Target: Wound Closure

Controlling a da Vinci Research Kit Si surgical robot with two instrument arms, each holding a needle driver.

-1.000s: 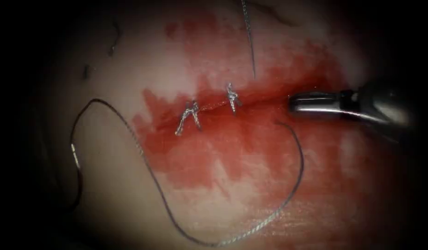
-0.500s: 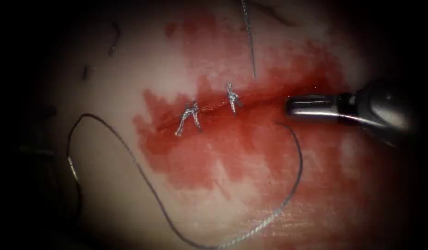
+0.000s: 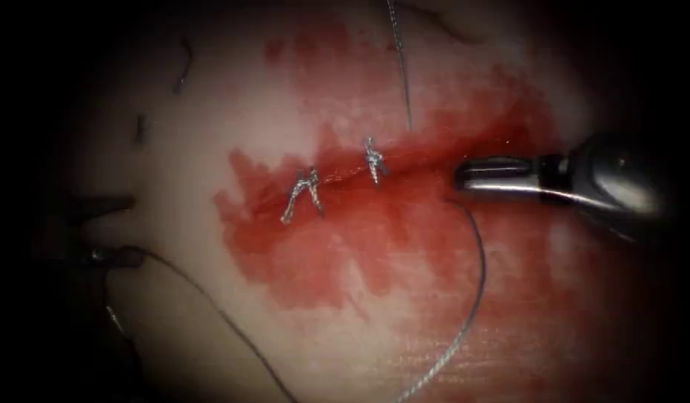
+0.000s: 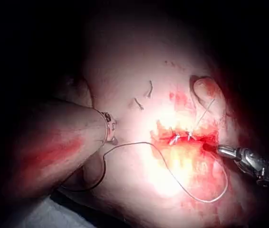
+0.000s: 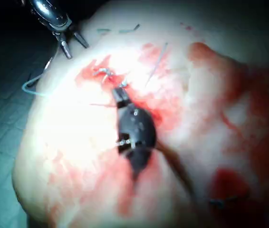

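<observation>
Right tool [image 3: 464, 173] at 3 o'clock, jaws closed, tip at the cut [image 3: 405, 160] on the tissue [image 3: 210, 112]. Left tool [image 3: 128, 231] at 9 o'clock, jaws spread, lower one by the thread [image 3: 476, 298]. Needle not identifiable.

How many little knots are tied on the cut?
2. One knot sits toward the left end of the cut, with its cut ends splayed below. The other knot is just to its right, nearer the right tool. Red fluid might hide more.

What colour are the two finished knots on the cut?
Silvery grey knots, clearest in the endoscope view.
</observation>
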